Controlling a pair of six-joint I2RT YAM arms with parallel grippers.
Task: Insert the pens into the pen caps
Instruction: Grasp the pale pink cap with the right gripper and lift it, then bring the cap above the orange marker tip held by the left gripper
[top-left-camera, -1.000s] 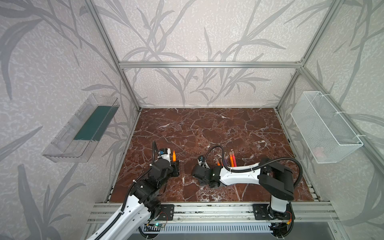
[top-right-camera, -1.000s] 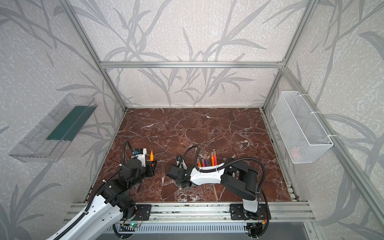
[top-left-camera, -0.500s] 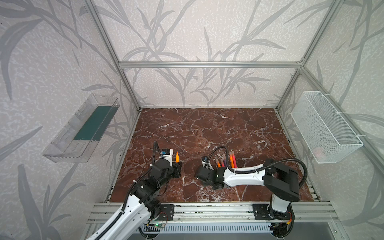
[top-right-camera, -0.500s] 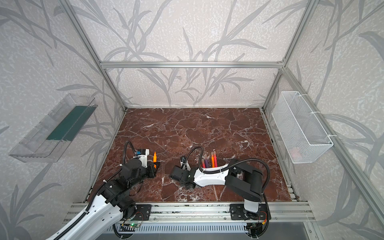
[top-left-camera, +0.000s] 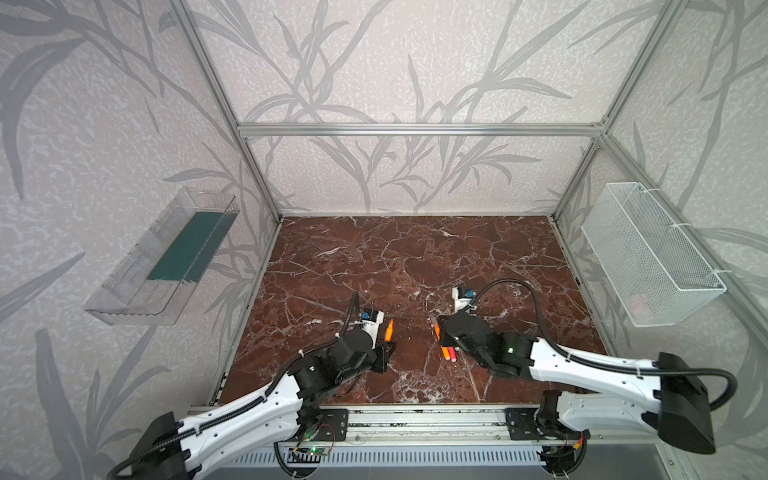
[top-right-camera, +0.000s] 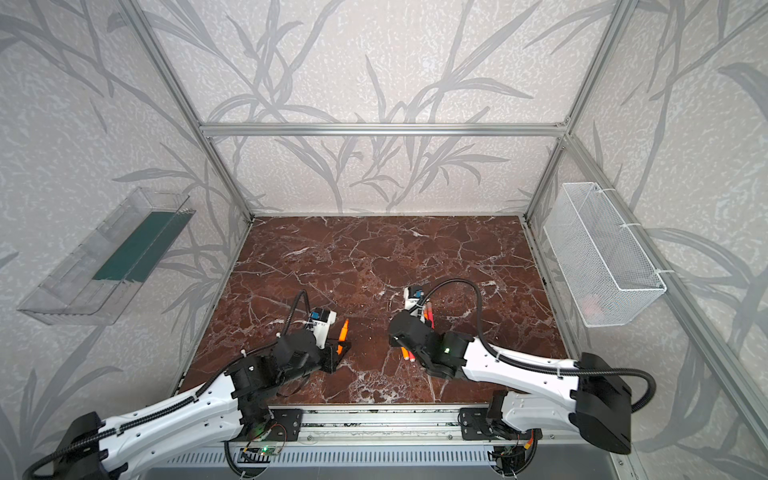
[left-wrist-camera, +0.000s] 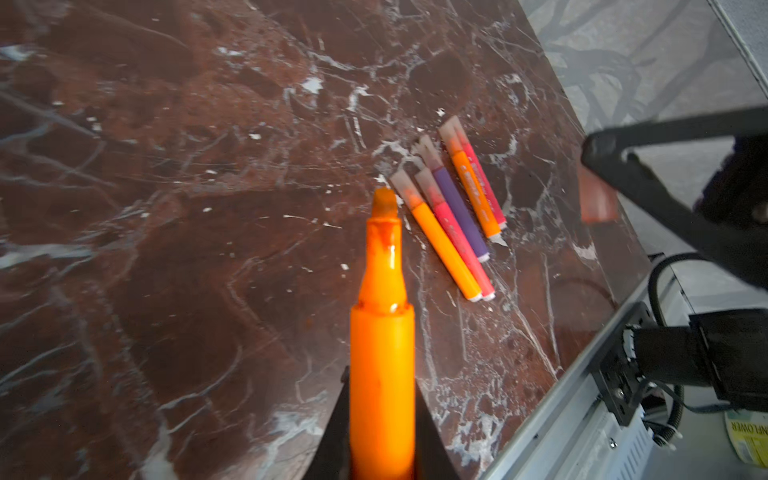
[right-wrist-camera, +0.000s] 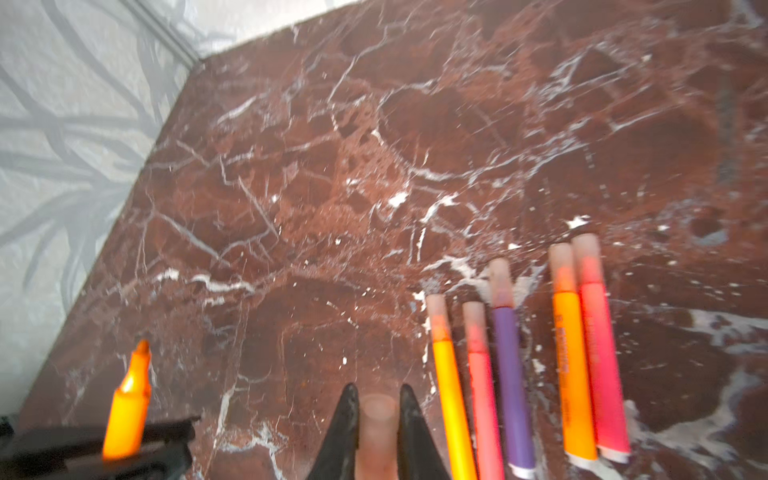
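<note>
While left claw (left-wrist-camera: 381, 384) still grips an orange pen (left-wrist-camera: 382, 332), right claw (right-wrist-camera: 378, 391) has risen clutching a cap (right-wrist-camera: 377, 432).

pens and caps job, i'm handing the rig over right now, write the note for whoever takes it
Grippers: left gripper shut on the uncapped orange pen; right gripper shut on the last cap.
Things: five capped pens lie side by side on the table, beside the right arm.
Done: five pens capped.
Left: push the orange pen's tip into the cap, then set it down.
</note>
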